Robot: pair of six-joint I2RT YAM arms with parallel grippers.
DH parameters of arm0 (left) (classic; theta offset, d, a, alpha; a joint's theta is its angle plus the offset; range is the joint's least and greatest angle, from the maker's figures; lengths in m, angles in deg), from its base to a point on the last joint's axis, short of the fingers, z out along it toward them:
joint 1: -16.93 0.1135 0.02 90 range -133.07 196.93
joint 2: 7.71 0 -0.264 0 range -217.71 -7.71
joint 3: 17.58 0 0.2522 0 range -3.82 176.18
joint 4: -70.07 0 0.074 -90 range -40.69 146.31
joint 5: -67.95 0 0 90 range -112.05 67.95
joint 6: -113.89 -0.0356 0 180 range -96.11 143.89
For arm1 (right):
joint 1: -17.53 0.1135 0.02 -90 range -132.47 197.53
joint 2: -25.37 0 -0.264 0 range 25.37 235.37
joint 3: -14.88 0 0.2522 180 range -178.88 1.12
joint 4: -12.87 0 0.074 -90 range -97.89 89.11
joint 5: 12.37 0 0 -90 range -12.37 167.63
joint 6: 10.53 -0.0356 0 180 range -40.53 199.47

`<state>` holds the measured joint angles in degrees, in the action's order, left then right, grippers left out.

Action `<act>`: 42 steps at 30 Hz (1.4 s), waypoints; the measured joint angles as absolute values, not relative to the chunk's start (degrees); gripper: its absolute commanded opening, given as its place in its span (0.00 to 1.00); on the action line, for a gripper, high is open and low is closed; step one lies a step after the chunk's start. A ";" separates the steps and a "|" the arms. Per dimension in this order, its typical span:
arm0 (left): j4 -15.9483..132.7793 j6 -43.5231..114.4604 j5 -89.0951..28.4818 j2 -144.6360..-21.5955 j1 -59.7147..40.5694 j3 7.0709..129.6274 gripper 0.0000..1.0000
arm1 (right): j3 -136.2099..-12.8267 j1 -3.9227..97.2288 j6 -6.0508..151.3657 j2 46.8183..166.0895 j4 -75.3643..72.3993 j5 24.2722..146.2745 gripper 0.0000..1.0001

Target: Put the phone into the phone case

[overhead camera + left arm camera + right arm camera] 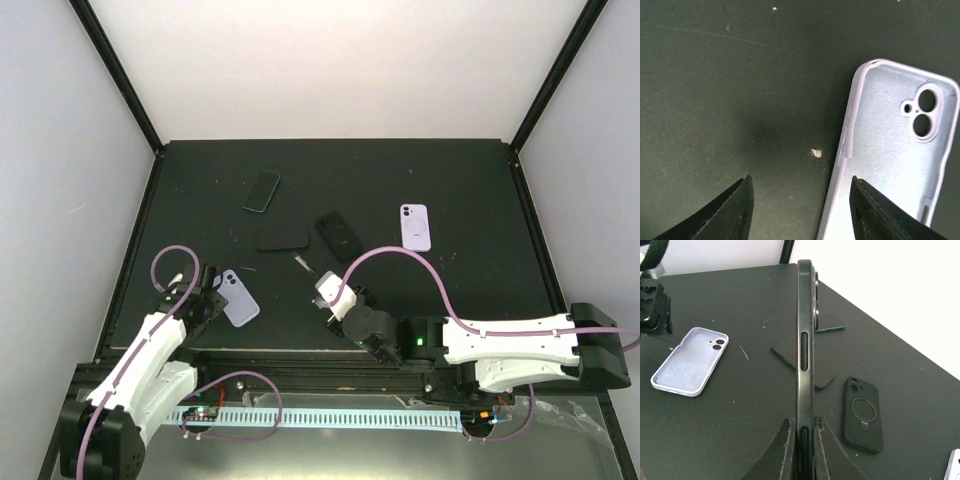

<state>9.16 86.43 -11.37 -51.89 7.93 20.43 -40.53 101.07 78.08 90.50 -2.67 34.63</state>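
Note:
An empty lavender phone case (pixel 238 297) lies open side up at the table's near left; it also shows in the left wrist view (pixel 895 150) and the right wrist view (pixel 690 360). My left gripper (pixel 800 200) is open and empty, low over the case's left edge, one finger over the mat and one over the case's inside; from above it (pixel 212 290) is just left of the case. My right gripper (pixel 802 440) is shut on a dark phone (pixel 805 340), held on edge above the table. From above the phone (pixel 303 264) shows as a thin line.
A teal phone (pixel 262 190), a flat black piece (pixel 282 237), a black case with a ring stand (pixel 339 236) and a lavender case with a ring (pixel 415 226) lie mid-table. The black case (pixel 863 412) is right of the held phone.

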 measured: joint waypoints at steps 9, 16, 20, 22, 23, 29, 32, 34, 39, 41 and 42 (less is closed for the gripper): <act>18.36 83.53 -12.29 -59.61 7.98 18.92 0.46 | -40.64 101.05 73.93 90.23 -5.38 34.63 0.01; 23.87 81.84 -14.34 -63.41 8.24 17.72 0.37 | -40.66 101.01 72.29 90.23 -7.11 34.56 0.01; 25.48 80.86 -14.84 -64.79 8.24 17.63 0.27 | -40.66 101.01 71.40 90.17 -7.80 34.45 0.01; 26.12 80.16 -14.89 -65.25 8.24 17.65 0.22 | -40.66 101.01 70.96 89.86 -8.20 34.37 0.01; 26.33 79.77 -14.95 -65.49 8.24 17.65 0.20 | -40.66 101.01 70.72 89.51 -8.44 34.32 0.01; 26.77 77.62 -15.67 -65.97 8.24 17.65 0.05 | -40.66 99.76 70.00 86.98 -8.99 33.99 0.01; 27.25 76.90 -16.92 -65.97 8.24 17.63 0.02 | -40.66 98.60 69.19 86.10 -9.86 33.97 0.01; 27.49 76.25 -17.51 -65.95 8.30 17.48 0.02 | -40.64 97.66 68.36 85.16 -10.56 34.32 0.01; 29.22 74.56 -21.36 -65.82 8.09 17.26 0.02 | -40.42 93.95 65.76 82.85 -10.82 36.57 0.01; 30.58 73.82 -24.37 -65.77 7.23 17.04 0.01 | -40.38 92.16 64.73 82.56 -11.19 37.58 0.01; 31.08 73.56 -25.68 -65.75 6.60 17.02 0.02 | -40.34 91.02 63.96 82.47 -11.41 38.32 0.01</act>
